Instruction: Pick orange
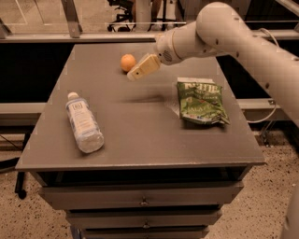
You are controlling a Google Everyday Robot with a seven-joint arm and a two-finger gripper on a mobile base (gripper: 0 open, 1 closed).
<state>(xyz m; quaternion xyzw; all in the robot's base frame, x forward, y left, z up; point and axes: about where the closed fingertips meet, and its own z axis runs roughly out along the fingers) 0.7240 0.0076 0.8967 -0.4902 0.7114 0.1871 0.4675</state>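
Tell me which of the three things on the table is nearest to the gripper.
The orange, just beside the gripper at the table's far side. The water bottle and the green snack bag lie much farther away.

Dim, warm light falls from above onto the table. The gripper, hovering over the far middle of the table, looks smeared and soft-edged. It casts a faint, blurry shadow on the surface just nearer. The far floor is brighter, and the gaps left and right of the table are nearly black.
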